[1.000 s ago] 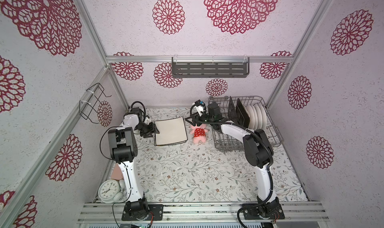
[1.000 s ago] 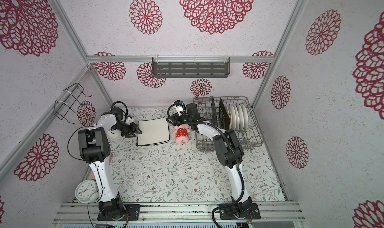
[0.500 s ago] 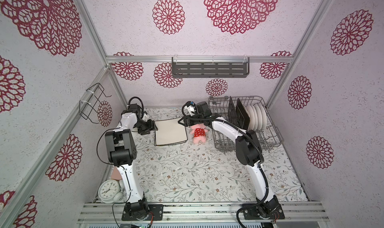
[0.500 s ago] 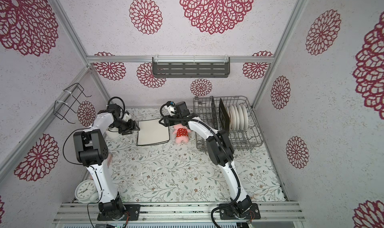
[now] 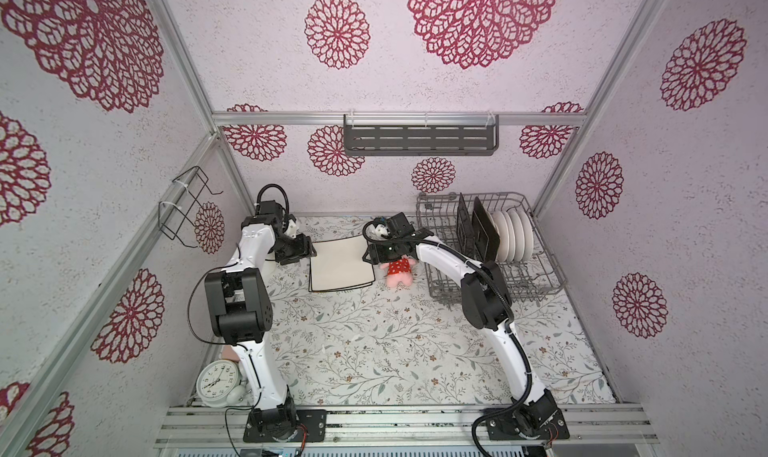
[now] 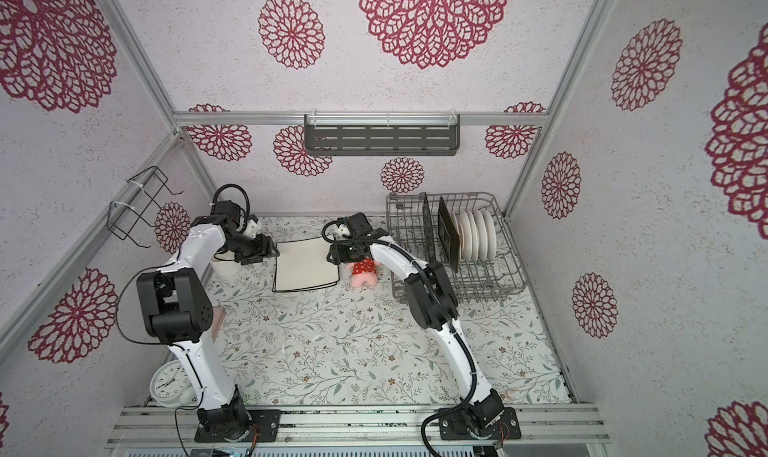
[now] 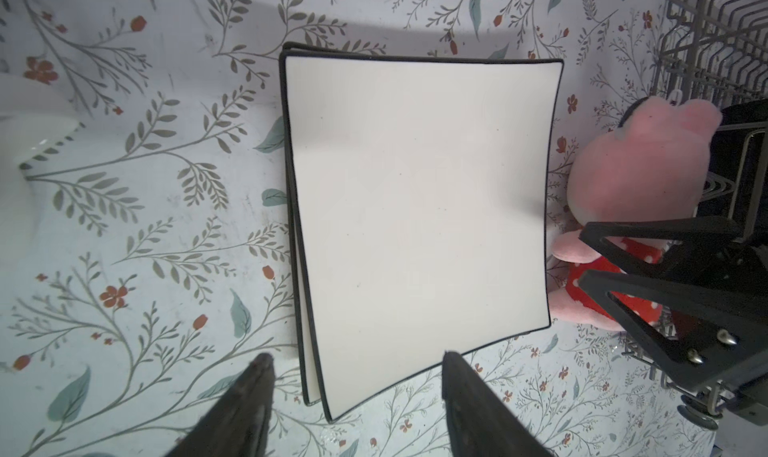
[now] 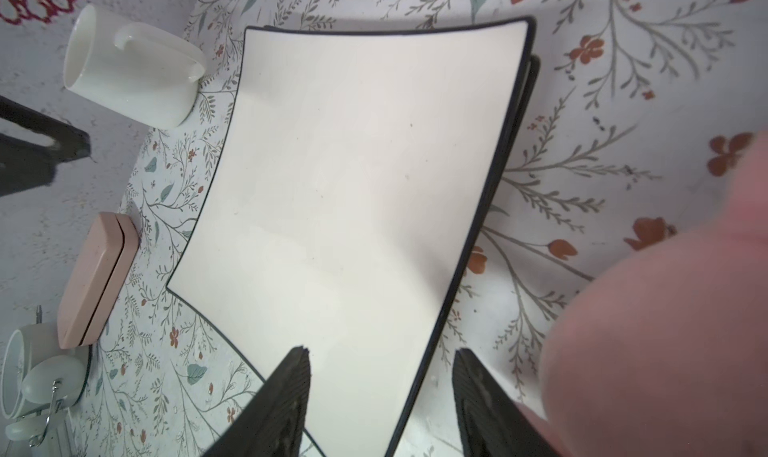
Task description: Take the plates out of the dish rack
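Fingers (image 7: 249,405) of left gripper (image 7: 356,358) and right gripper (image 8: 383,352) stand spread, empty, flanking stacked cream plates (image 7: 415,201). Dark plates (image 5: 486,238) in dish rack (image 5: 550,263): probably stiff, slick, breakable; pinch upper rim.

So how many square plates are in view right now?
4. An upper cream plate lies stacked slightly askew on a lower cream plate on the table. Upright in the rack: one dark plate and a second dark plate beside it. Others may be hidden.
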Motion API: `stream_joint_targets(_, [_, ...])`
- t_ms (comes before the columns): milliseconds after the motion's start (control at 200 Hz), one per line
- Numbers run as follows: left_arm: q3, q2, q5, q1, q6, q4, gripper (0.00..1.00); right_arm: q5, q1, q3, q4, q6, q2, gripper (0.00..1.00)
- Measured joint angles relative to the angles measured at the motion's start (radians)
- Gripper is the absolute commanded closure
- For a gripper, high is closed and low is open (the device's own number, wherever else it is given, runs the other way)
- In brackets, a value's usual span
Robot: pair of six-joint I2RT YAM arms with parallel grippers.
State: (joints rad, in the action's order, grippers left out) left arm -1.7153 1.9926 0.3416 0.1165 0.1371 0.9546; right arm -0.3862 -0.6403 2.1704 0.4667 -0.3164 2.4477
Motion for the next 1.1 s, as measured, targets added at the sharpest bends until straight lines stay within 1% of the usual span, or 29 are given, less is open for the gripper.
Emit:
stream_joint_targets(215, [0.002, -0.062, 0.002, -0.011, -0.003, 0.0, 0.33, 0.028, -0.017, 0.007, 0.033, 0.0, 0.003, 0.42])
stream_joint_targets(550, [0.012, -0.097, 0.005, -0.016, -0.005, 0.001, 0.33, 0.051, -0.034, 0.013, 0.055, 0.0, 0.034, 0.43])
stream_joint_targets(755, [0.013, -0.122, 0.007, -0.017, -0.006, 0.0, 0.33, 0.051, -0.038, 0.013, 0.056, -0.002, 0.034, 0.48])
stream_joint_targets(896, [0.014, -0.132, 0.008, -0.017, -0.006, 0.0, 0.32, 0.051, -0.04, 0.013, 0.061, -0.002, 0.034, 0.53])
stream_joint_targets(1096, [0.023, -0.136, 0.008, -0.017, -0.006, -0.002, 0.32, 0.05, -0.045, 0.013, 0.076, 0.0, 0.034, 0.57])
